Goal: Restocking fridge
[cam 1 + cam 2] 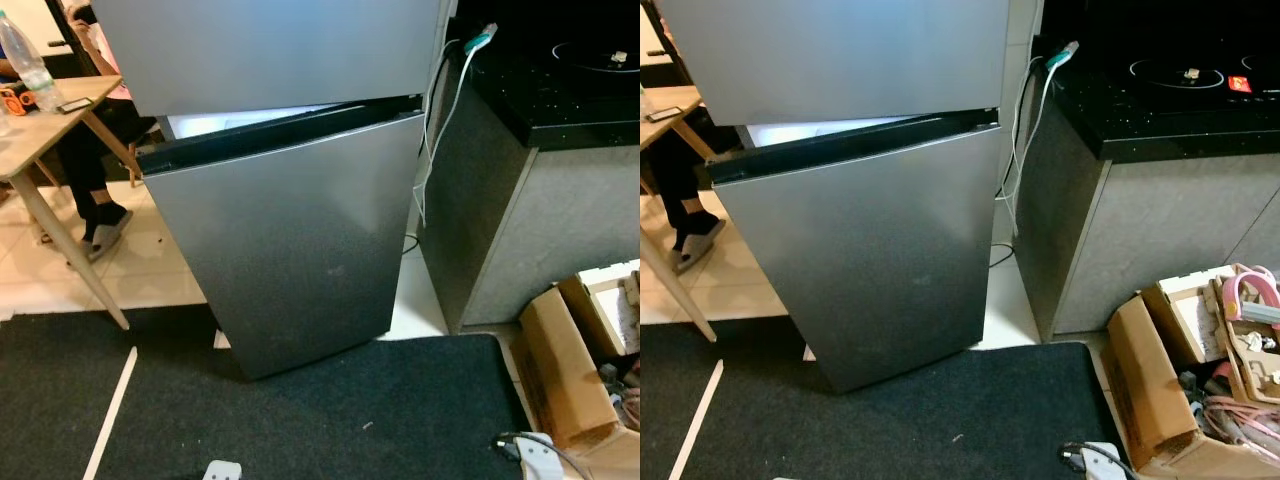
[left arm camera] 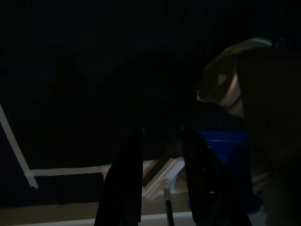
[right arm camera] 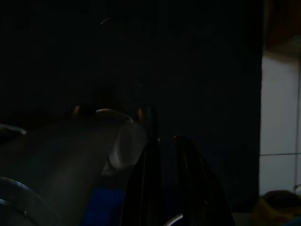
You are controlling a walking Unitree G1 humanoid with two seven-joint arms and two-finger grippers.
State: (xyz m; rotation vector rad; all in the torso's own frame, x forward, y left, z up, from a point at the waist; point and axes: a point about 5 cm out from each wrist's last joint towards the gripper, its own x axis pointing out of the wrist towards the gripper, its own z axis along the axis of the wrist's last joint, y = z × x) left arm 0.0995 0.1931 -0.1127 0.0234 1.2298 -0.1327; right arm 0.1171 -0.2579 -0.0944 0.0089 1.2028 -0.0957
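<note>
A silver fridge stands straight ahead. Its upper door (image 1: 270, 50) is closed. Its lower door (image 1: 290, 250) is ajar, swung out a little at the left side, and a lit strip of the interior (image 1: 230, 122) shows above its top edge. In the dark left wrist view my left gripper (image 2: 162, 136) hangs low over the floor, open, with nothing between its fingers. The right wrist view is just as dark, and my right gripper (image 3: 164, 139) hangs idle there.
A wooden table (image 1: 45, 125) with a bottle (image 1: 25, 60) stands on the left, and a person's legs (image 1: 90, 190) are under it. A black counter (image 1: 1160, 110) with white cables (image 1: 440, 110) flanks the fridge on the right. Cardboard boxes (image 1: 1170, 380) sit by the black mat (image 1: 300, 420).
</note>
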